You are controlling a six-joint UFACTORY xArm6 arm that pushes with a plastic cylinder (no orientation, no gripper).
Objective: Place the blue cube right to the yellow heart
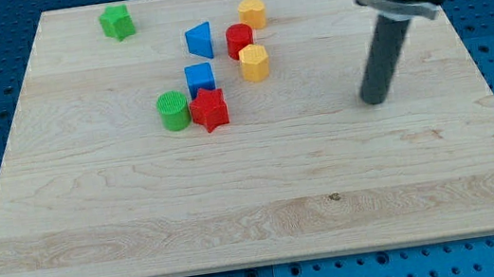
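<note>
Blue cube (200, 77) touching red star (210, 110); my tip (374, 100) well right, no end effector.

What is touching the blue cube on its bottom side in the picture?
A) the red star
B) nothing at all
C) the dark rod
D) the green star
A: the red star sits right against the lower edge of the blue cube, with the green cylinder beside it, while my tip is far off toward the view's right, touching no block.
</note>
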